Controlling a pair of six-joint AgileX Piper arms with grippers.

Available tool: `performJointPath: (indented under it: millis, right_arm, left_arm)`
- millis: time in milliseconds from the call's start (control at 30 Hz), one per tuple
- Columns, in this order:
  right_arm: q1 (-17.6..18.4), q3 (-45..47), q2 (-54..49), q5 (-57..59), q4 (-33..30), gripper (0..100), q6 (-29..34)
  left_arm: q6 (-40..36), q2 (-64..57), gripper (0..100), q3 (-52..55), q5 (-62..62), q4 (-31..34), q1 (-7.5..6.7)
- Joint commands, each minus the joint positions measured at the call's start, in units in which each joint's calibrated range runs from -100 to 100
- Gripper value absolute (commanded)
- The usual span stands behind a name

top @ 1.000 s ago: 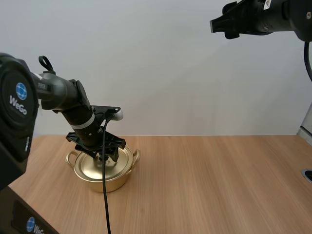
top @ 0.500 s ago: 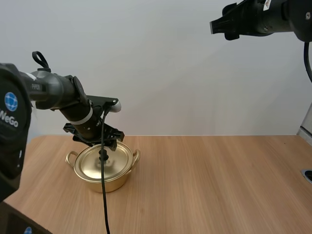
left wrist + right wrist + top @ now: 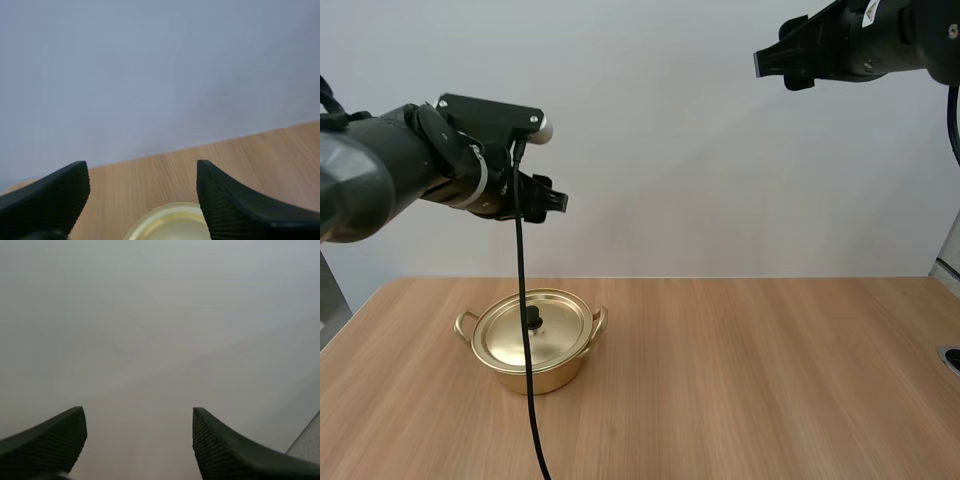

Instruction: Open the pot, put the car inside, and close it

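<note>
Wooden table (image 3: 750, 380) with lidded pot (image 3: 532, 342); high above, left hand (image 3: 548, 197) and right hand (image 3: 768, 62) wide open, empty.

Your high view looks forward and down from above and behind, over the counter (image 3: 770, 380) and pot (image 3: 530, 340). Your left wrist view looks past the left end effector (image 3: 141, 167), nearer that same pot and counter. Your right wrist view looks past the right end effector (image 3: 137, 412) at blank wall (image 3: 160, 315).

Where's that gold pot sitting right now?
In the high view the pot sits lidded on the left of the table, beneath the left gripper.
</note>
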Motion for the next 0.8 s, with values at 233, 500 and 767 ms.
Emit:
performJointPath:
  millis: [233,500,767]
  right_arm:
    - [0.0,4.7,0.1,-0.6,-0.1,100,0.5]
    - [0.0,4.7,-0.8,3.5,3.6,100,12.3]
    - [0.0,4.6,-1.6,-1.2,-5.0,100,11.2]
  left_arm:
    - [-4.7,-19.4,100,-0.1,-49.9,-0.1,0.0]
    - [-6.4,-28.3,100,-0.1,-43.2,-0.1,0.0]
    - [-10.3,-36.4,100,-0.1,-39.5,-0.4,0.0]
